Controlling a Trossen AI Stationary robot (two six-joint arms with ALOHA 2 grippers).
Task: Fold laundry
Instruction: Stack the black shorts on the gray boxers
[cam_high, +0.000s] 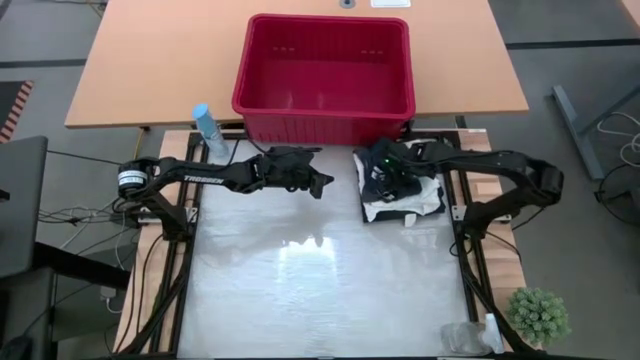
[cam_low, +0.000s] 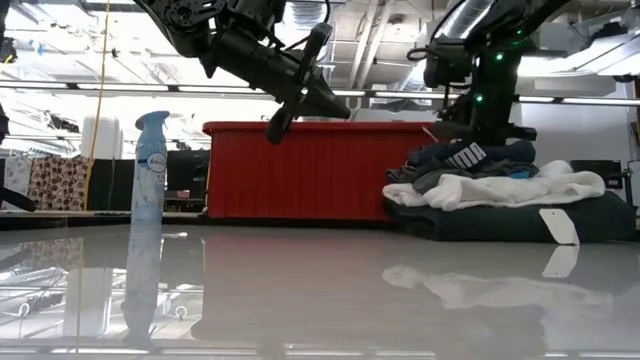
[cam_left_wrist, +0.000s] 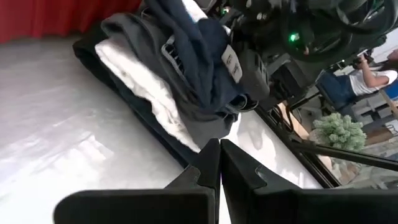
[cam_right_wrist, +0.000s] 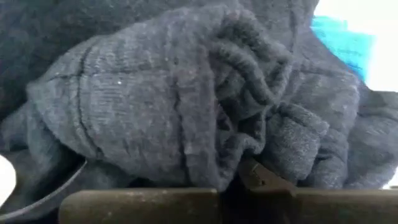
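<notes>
pressing into the laundry pile (cam_high: 402, 195): right end effector (cam_high: 385, 172).

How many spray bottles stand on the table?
2. One spray bottle stands at the far left corner, beside the red basket. A clear spray bottle lies near the front right corner, next to the plant.

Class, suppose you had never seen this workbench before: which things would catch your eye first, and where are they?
The big red basket stands out at the far edge of the table, empty as far as the high view shows. In front of it, on the right side, the laundry pile lies stacked, white over dark layers, with the right end effector down on its top. The left end effector hangs shut above the bare table.
</notes>
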